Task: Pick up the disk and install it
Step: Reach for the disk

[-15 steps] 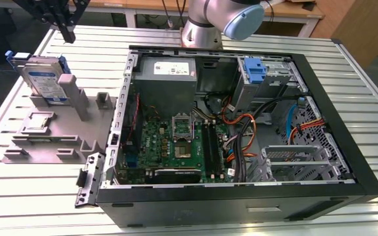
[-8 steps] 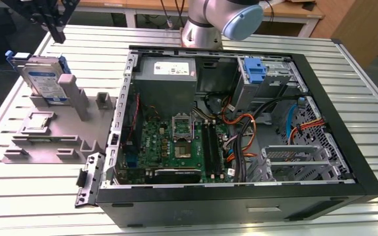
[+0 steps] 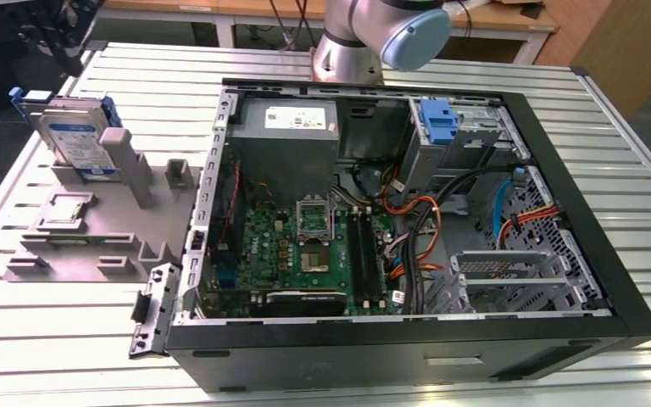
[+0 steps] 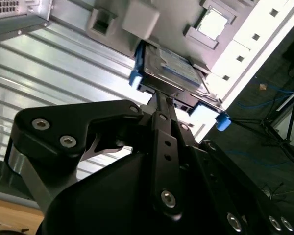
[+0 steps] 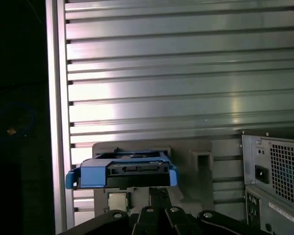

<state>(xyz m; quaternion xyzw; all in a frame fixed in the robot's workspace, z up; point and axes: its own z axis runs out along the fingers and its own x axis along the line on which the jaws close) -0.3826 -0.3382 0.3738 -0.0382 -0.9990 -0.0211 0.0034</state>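
A ribbed silver metal counter (image 3: 43, 339) carries an open black desktop computer case (image 3: 642, 326) lying on its side, green motherboard exposed. On the exterior view's left of the case, just beside it, sits a grey moulded plastic fixture (image 3: 77, 242). The disk (image 3: 77, 136), a flat silver-grey hard drive with a white-and-blue label and blue plastic carrier frame, stands upright on edge in that fixture. In both wrist views the black gripper (image 4: 161, 100) (image 5: 159, 192) points at the disk (image 4: 171, 73) (image 5: 122, 169), its fingers pressed together, holding nothing, apart from the drive.
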